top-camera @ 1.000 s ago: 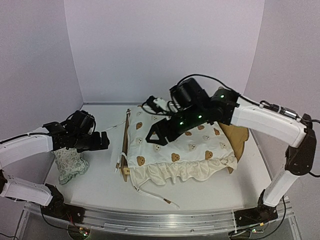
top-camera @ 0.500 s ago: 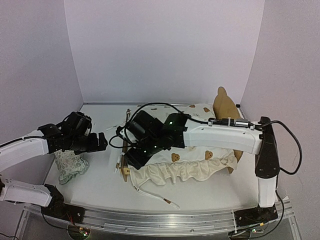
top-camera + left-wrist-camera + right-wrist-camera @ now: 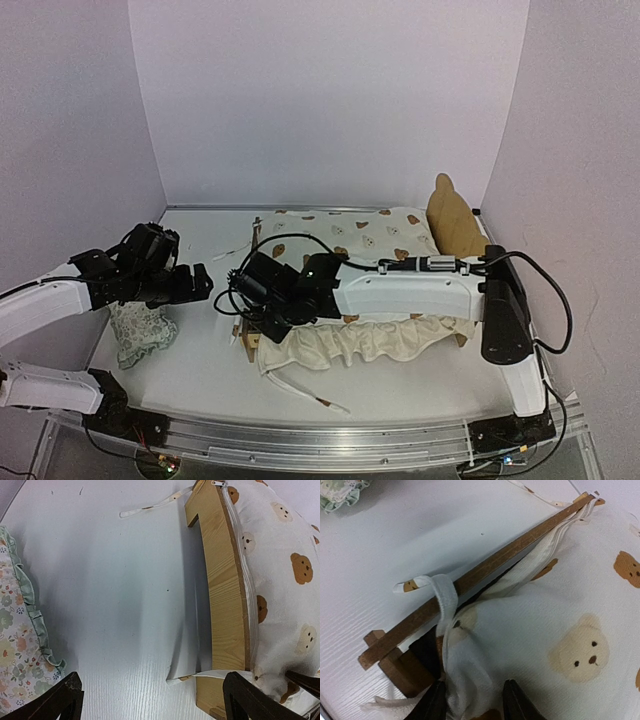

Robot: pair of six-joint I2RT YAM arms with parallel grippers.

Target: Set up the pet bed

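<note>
The pet bed lies with its plywood headboard point(image 3: 452, 215) at the right and its low footboard point(image 3: 247, 285) at the left. The cream bear-print cover point(image 3: 370, 240) lies over it. My right gripper point(image 3: 258, 322) reaches across to the bed's near-left corner. In the right wrist view the gripper point(image 3: 472, 702) is closing around a bunched fold of the cover point(image 3: 545, 620) beside the footboard rail point(image 3: 485, 570). A cover tie point(image 3: 445, 592) loops over that rail. My left gripper point(image 3: 200, 283) hovers open and empty point(image 3: 150, 692) left of the footboard point(image 3: 222, 595).
The floral ruffled pillow point(image 3: 138, 330) lies at the left, under my left arm, and shows in the left wrist view point(image 3: 12, 645). A loose tie point(image 3: 300, 388) trails from the ruffle toward the table's front edge. Another tie point(image 3: 150, 507) lies by the footboard's far end.
My right arm has swung from above the bed's middle down to its near-left corner, and its jaws are closing onto the cover. The left gripper has drifted slightly away from the bed.
</note>
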